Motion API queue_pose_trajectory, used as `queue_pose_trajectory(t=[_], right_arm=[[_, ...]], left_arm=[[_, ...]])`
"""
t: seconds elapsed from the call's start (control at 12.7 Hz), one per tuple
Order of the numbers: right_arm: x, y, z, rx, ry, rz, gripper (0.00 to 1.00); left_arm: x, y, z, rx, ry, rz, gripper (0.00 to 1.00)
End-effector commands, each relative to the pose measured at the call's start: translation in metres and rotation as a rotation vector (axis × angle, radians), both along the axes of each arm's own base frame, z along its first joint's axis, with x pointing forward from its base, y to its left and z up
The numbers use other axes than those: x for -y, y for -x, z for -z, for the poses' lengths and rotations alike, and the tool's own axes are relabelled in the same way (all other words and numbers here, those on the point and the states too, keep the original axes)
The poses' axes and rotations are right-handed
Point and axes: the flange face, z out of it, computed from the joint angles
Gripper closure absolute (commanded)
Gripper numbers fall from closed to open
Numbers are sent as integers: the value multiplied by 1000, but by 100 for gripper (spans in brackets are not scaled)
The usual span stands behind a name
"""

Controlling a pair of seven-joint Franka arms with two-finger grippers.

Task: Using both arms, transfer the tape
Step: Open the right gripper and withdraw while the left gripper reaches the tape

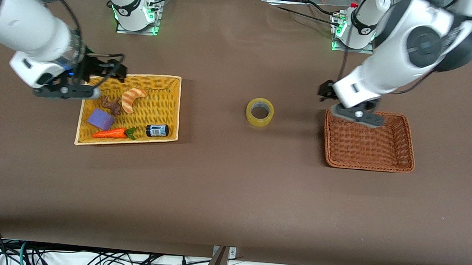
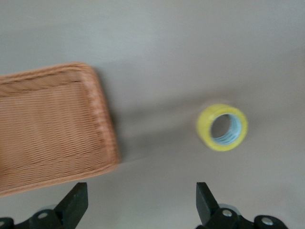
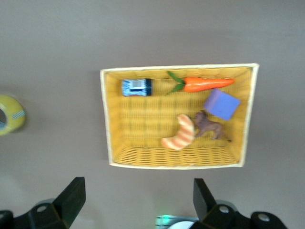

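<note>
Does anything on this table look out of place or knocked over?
Only the tape: it lies alone on the bare table, between the yellow basket of small items and the brown basket. Nothing looks spilled or damaged.

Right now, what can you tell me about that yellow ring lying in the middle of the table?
It is the tape, a ring-shaped roll of translucent yellowish packing tape with a wide round hole. It lies flat on the bare brown table, between the yellow basket and the brown basket, touching neither. No claw touches it.
</note>
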Motion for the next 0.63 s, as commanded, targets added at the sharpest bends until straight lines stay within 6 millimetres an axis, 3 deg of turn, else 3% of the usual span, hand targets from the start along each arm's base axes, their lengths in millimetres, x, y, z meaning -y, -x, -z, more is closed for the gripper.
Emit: queue_pose_trajectory(t=[0.0, 0.16, 0.24, 0.32, 0.55], right_arm=[[46, 12, -13, 7, -41, -65, 0], [73, 8, -15, 12, -42, -86, 0], [80, 7, -15, 13, -45, -97, 0], [87, 6, -14, 11, -44, -94, 0], [99, 2, -14, 5, -36, -74, 0]], left_arm=[[66, 11, 55, -69, 29, -27, 0], [119, 41, 104, -74, 18, -7, 0], [136, 51, 133, -49, 11, 4, 0], [145, 56, 161, -17, -7, 38, 0], [147, 60, 210, 10, -82, 144, 0]])
